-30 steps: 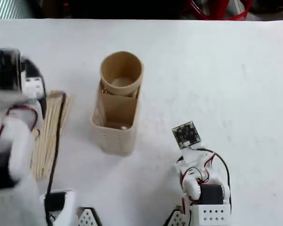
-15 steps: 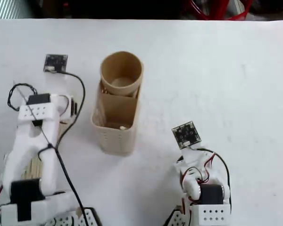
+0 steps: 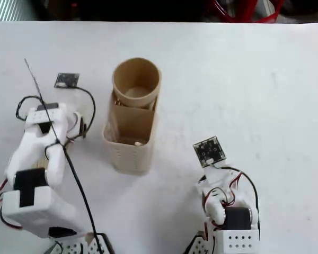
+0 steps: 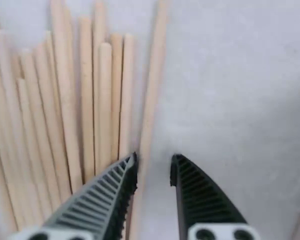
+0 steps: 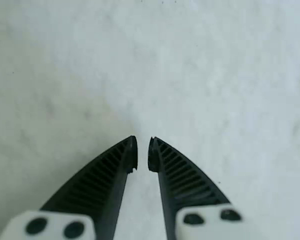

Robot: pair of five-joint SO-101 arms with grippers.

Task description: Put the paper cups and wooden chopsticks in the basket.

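Hovering left of the basket (image 3: 128,156), the left end effector (image 4: 153,162) is parted astride the outermost of the wooden chopsticks (image 4: 90,100) lying on the desk (image 3: 244,79). A paper cup (image 3: 137,79) stands in the basket's far end. Right of the basket, the right end effector (image 5: 142,152) is closed, gripping nothing.

Seen from the left wrist, the wooden chopsticks (image 4: 85,115) lie with several of their far ends in sight, at uneven heights. From above, the left arm (image 3: 37,153) covers nearly all of them. The paper cup (image 3: 137,82) hides the far end of the basket (image 3: 128,153). A pale speck (image 3: 139,143) inside the basket is too small to identify.
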